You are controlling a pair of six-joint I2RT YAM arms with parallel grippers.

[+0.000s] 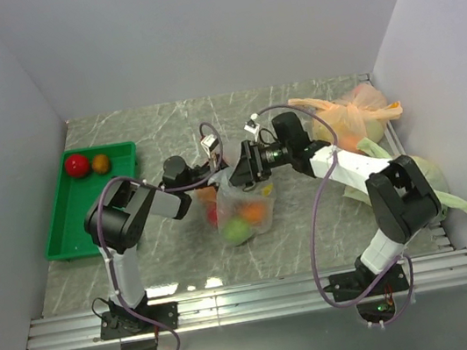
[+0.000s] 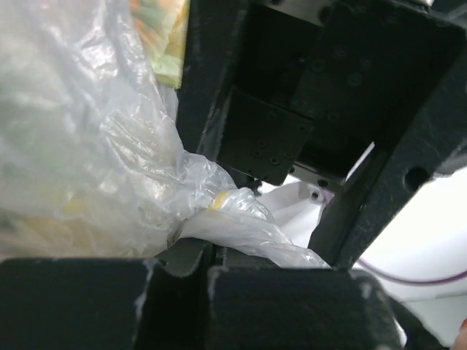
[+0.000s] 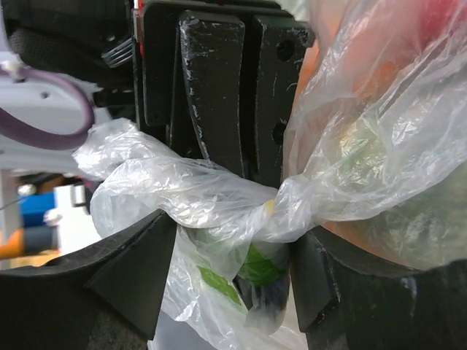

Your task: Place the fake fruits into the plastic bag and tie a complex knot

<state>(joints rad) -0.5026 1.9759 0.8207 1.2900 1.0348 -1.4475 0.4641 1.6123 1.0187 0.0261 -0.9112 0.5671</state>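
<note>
From the overhead camera I see the plastic bag on the table, mid-centre between my two arms. The fake fruits inside show through the film: one light green, one orange, one red. My left gripper and right gripper meet nose to nose at the bag's gathered top. From up here I cannot tell how their fingers stand. A red ball and an orange ball lie in the green tray at the far left, well apart from the bag. An orange-tinted bag and a pale green bag lie at the right side.

On the left wrist camera, my left gripper's fingers are pressed together along the bottom edge. The twisted neck of the bag runs down into the seam between them, so they are pinching it. The bag's body bulges at the left. The right gripper's dark frame stands close in front, its two fingers apart on either side of the neck.

On the right wrist camera, my right gripper's fingers are spread wide. The twisted neck lies across the gap between them, not squeezed. Straight ahead, the left gripper's fingers are closed flat on each other, their tips at the neck. The filled body of the bag, showing orange, red and green, bulges at the right.
</note>
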